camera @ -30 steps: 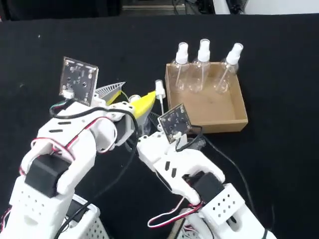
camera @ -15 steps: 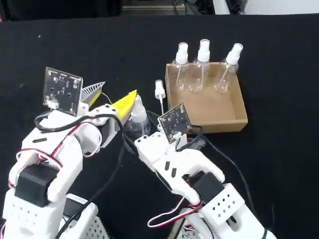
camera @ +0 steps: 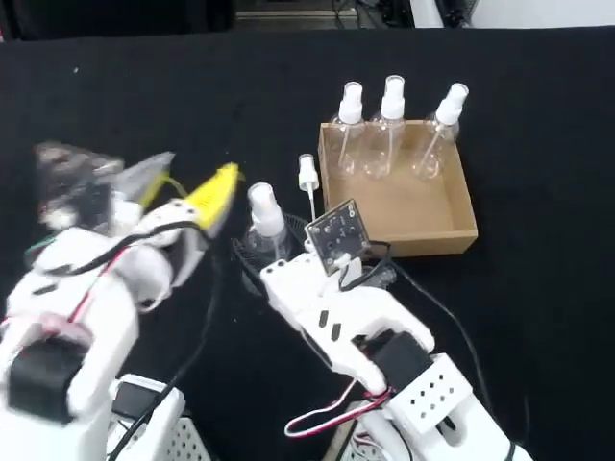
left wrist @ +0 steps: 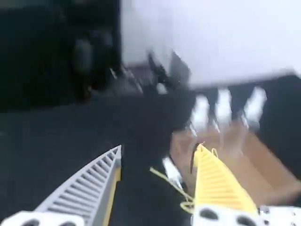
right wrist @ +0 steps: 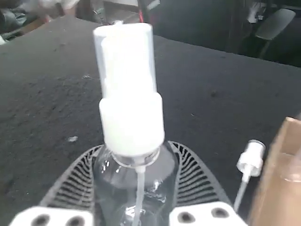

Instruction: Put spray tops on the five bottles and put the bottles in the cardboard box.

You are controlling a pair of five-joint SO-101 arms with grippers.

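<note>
**Capped bottle in my grip, box just ahead**

Closest in, my right pincer [camera: 259, 257] is clamped round the clear bottle [right wrist: 134, 181]. I'm keeping it upright, I'd say so its spray top [right wrist: 130, 94] sits straight. Off to one side my left pincer [left wrist: 159, 149] hangs wide, holding nothing, apart from the bottle. Just beyond, a loose spray top [camera: 308, 176] lies beside the cardboard box [camera: 423, 240], likely meant for another bottle. Farthest, three capped bottles [camera: 389, 130] lean on the box's back wall.
</note>
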